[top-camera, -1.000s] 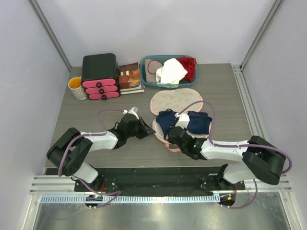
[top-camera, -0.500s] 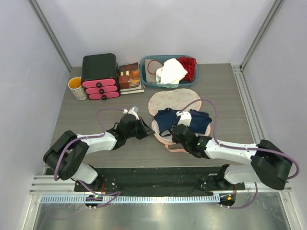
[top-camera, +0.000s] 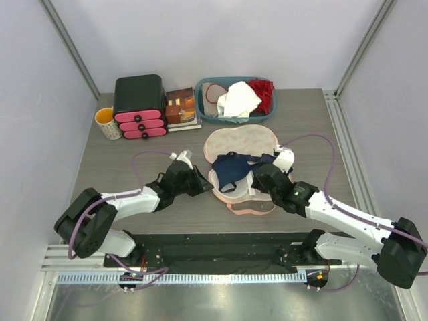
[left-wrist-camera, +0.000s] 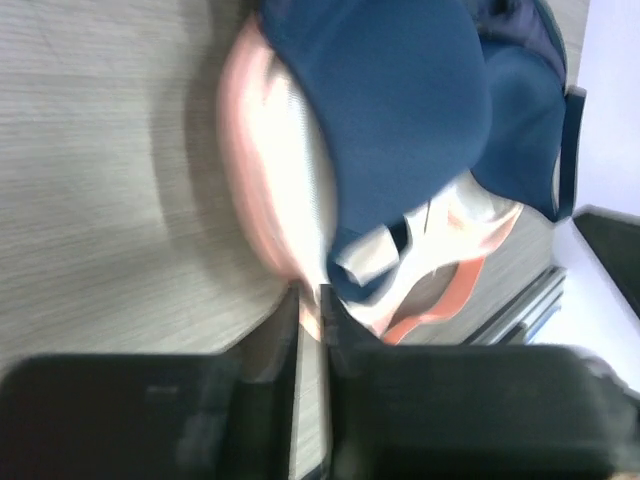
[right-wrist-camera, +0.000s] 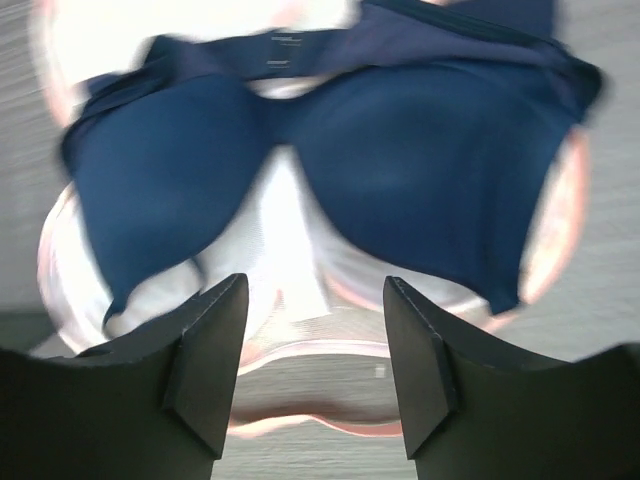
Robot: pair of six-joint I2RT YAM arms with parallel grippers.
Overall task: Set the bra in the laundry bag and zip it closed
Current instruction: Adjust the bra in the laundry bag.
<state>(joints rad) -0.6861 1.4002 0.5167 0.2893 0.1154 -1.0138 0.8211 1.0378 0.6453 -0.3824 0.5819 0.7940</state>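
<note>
Bra (top-camera: 231, 170) lying in open laundry bag (top-camera: 241, 140), frame centre; left tool (top-camera: 202, 183) closed to a slit at bag's rim; right tool (top-camera: 257, 177) open, empty.

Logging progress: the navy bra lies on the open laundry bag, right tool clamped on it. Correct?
No: the bra lies on the open laundry bag, but the right tool is open, gripping nothing; the right wrist view shows it.
</note>
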